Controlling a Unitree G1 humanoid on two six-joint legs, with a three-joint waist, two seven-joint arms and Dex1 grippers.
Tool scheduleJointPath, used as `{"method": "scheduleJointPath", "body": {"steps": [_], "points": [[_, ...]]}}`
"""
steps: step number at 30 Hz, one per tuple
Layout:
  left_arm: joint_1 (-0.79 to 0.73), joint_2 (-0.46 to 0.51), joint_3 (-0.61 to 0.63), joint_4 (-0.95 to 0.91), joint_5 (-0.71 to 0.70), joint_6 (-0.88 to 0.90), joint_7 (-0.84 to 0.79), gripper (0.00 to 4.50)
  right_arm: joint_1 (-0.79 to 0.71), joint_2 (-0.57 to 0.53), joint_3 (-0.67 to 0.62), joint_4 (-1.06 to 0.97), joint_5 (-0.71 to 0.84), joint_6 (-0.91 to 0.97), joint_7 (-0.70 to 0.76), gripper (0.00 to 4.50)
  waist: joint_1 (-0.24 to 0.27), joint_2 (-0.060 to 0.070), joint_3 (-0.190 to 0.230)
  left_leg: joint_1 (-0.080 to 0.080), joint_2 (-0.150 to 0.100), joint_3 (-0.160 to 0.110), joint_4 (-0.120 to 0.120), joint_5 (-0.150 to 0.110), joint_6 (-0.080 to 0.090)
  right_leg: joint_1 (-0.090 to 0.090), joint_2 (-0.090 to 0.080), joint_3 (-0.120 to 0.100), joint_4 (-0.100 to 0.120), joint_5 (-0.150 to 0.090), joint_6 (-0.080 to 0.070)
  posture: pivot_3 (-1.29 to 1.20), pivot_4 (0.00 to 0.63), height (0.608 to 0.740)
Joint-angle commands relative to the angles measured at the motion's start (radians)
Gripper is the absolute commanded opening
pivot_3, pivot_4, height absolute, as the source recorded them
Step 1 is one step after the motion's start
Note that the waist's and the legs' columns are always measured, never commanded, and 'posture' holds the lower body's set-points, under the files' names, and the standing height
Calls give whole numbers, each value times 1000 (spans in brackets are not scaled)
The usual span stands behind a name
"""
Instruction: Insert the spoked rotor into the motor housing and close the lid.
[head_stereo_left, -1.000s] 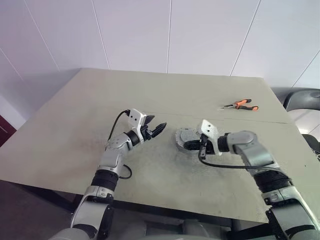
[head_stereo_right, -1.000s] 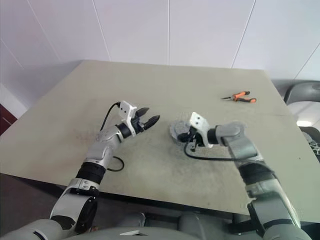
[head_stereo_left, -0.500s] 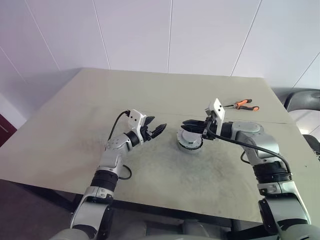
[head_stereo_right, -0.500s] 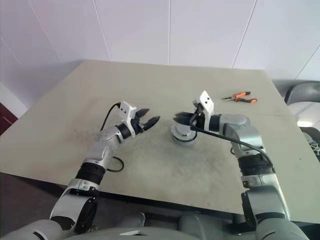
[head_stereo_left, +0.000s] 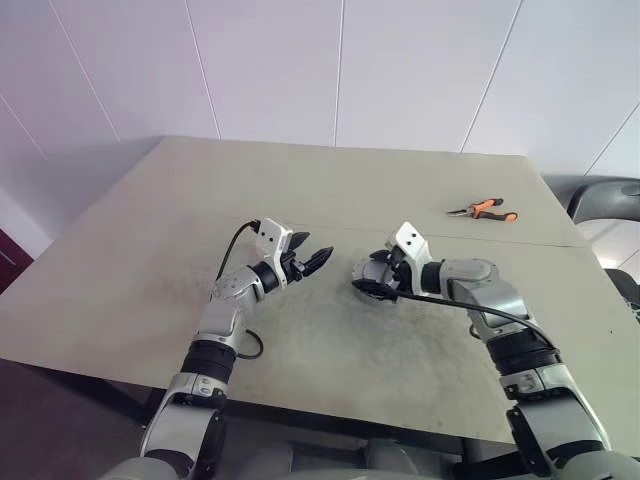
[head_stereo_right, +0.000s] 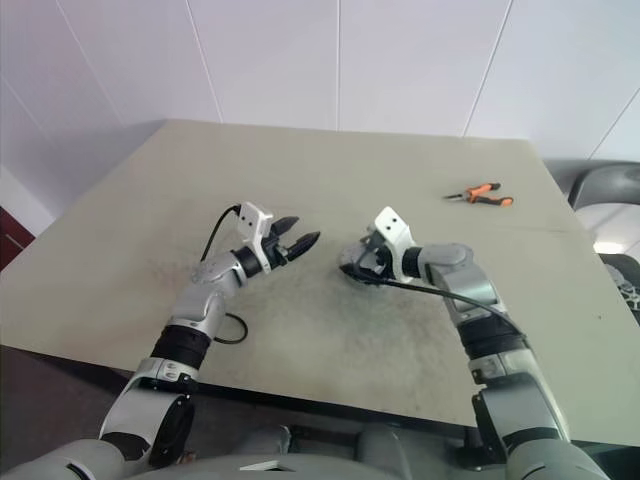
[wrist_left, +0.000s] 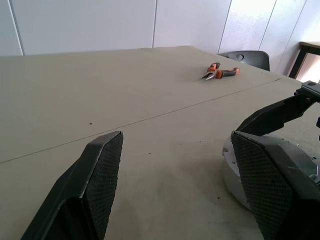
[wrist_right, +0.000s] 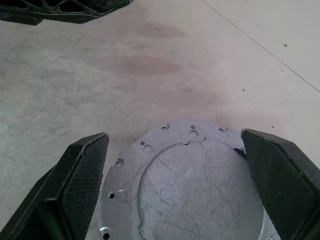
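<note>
Motor housing (wrist_right: 192, 185) silvery side up between open right gripper (wrist_right: 185, 165) fingers.

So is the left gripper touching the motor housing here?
Apart. In the left eye view, bare table separates the left gripper from the motor housing.

Two pincers over the bench, housing between them.
The right pincer (head_stereo_left: 368, 276) stands spread around the housing (head_stereo_left: 378, 283); the left pincer (head_stereo_left: 318, 259) hangs open just beside it; pliers (head_stereo_left: 483, 210) lie well apart on the bench (head_stereo_left: 330, 190).
</note>
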Motion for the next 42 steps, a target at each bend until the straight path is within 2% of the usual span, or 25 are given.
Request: {"method": "scheduleJointPath", "body": {"steps": [1,11,14,17,21,30,42], "points": [[-9,5,3,-40,-6,-8,-2,3667,-31,-2,-34,36,-9,-21,-30,4478,0,0,0,0,0,0,0,0,0,0,0,0,0,0,0,0,0,740],[-11,3,0,-39,-4,-10,-4,3667,-8,-54,18,122,-86,-62,-10,4478,2,0,-1,1,0,0,1,0,0,2,0,0,0,0,0,0,0,740],[-12,4,0,-37,-3,-11,-4,3667,-5,-59,20,120,-76,-69,18,3881,2,0,-1,2,0,0,2,0,0,3,0,0,0,0,0,0,0,740],[-13,5,1,-36,-3,-11,-4,3667,-4,-61,21,107,-64,-54,44,3035,2,1,-1,2,0,0,2,0,0,4,0,0,0,0,0,0,0,740],[-14,5,1,-36,-3,-10,-3,3667,16,-46,-7,18,35,41,123,3035,3,1,-1,1,0,-1,2,0,0,2,0,-1,0,0,0,0,0,740],[-13,-2,44,-74,-93,62,-37,3667,-27,-24,-109,3,106,65,104,3035,-1,1,-1,-1,0,-1,-2,0,0,-1,0,-1,-1,0,0,0,0,740],[0,10,21,-85,-73,67,-37,3667,-12,-84,-42,61,-4,-66,123,3035,0,1,-1,-1,0,0,-1,0,0,0,0,-1,-1,0,0,0,0,740]]}}
